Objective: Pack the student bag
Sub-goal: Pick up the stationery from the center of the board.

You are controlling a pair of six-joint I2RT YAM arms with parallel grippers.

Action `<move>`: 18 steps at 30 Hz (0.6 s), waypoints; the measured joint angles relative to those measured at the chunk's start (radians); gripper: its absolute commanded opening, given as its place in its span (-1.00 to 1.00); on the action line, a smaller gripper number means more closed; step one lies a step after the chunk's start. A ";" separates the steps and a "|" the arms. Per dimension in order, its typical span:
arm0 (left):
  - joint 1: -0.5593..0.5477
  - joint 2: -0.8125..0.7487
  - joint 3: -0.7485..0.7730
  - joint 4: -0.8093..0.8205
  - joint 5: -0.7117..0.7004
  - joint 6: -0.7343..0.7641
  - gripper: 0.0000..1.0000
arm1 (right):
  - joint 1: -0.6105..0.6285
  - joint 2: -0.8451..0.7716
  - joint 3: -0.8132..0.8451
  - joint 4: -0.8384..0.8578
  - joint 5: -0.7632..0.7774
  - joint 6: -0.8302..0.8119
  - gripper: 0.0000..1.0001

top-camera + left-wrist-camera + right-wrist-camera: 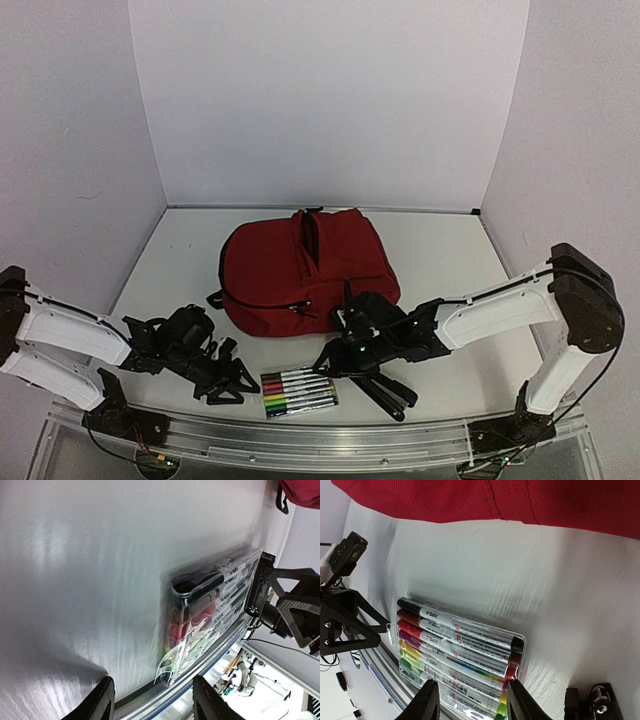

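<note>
- Red bag [300, 275] lies flat in the middle of the table [175, 265], its top zip gaping, behind both arms
- Near the front edge, between the two arms, lies a marker pack [298, 391]
- On one side the left gripper [152, 702] is spread and holds nothing, with the pack's end just ahead of its gap
- Opposite, the right gripper [470, 702] sits half open astride the pack's other end; whether it pinches it cannot be told

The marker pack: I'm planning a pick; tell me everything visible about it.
The marker pack is a clear plastic sleeve holding white-barrelled markers side by side, caps black, dark red, red, purple, yellow, green. It lies flat on the table near its front edge, apart from the student bag, between the left fingers and right fingers; contact with either is unclear.
</note>
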 measured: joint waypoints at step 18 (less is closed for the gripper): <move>-0.013 0.124 -0.007 0.247 0.073 -0.052 -1.00 | 0.002 0.016 0.000 0.030 0.015 0.011 -0.15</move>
